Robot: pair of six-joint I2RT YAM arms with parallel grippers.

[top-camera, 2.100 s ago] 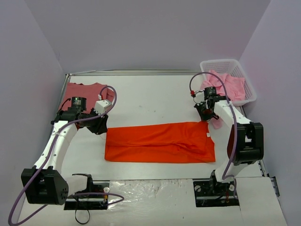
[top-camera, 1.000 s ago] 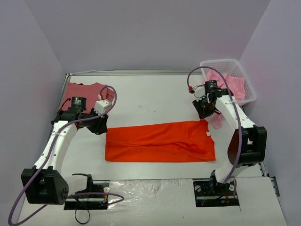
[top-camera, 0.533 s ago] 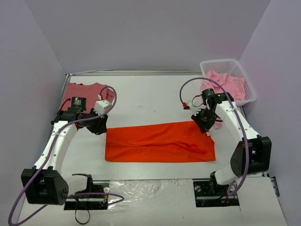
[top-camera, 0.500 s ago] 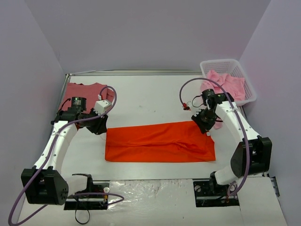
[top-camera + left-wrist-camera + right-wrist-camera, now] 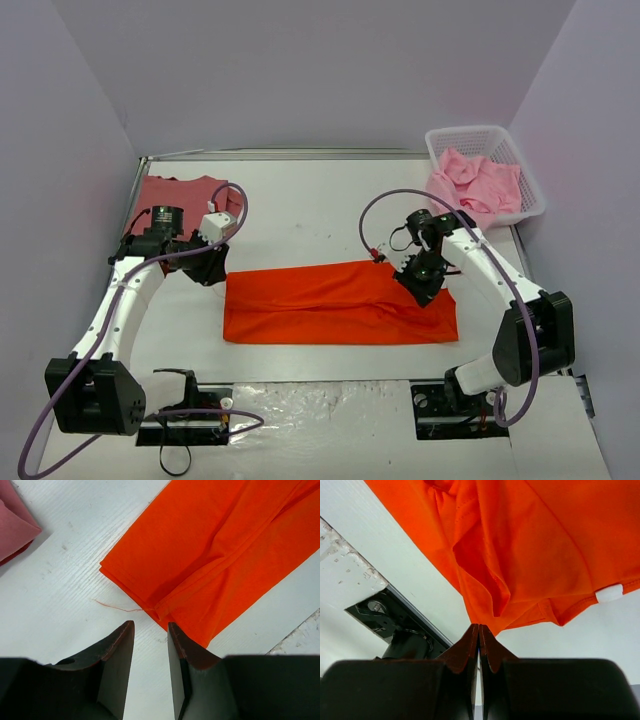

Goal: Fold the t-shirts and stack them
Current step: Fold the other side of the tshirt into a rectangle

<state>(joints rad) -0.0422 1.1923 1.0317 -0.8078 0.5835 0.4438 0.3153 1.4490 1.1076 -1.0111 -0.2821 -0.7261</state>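
The bright orange-red t-shirt (image 5: 320, 302) lies as a long folded strip across the table's middle. My right gripper (image 5: 420, 281) is shut and empty above its right part. In the right wrist view the cloth (image 5: 530, 545) lies on the table beyond my shut gripper (image 5: 479, 628). My left gripper (image 5: 212, 268) is open and empty just off the strip's left end. In the left wrist view the shirt's left edge (image 5: 210, 555) lies just beyond the open gripper (image 5: 150, 626). The dusty rose-red t-shirt (image 5: 180, 193) lies folded at the back left. Light pink t-shirts (image 5: 478, 180) fill the basket.
The white lattice basket (image 5: 470, 132) stands at the back right corner. The rose-red shirt's corner (image 5: 15, 525) shows at the left wrist view's upper left. A loose orange thread (image 5: 112, 606) trails from the strip's left end. Arm base mounts (image 5: 460, 410) sit at the near edge.
My right gripper has moved from beside the basket leftward and nearer, to above the orange-red shirt's right part. The left arm has not moved.
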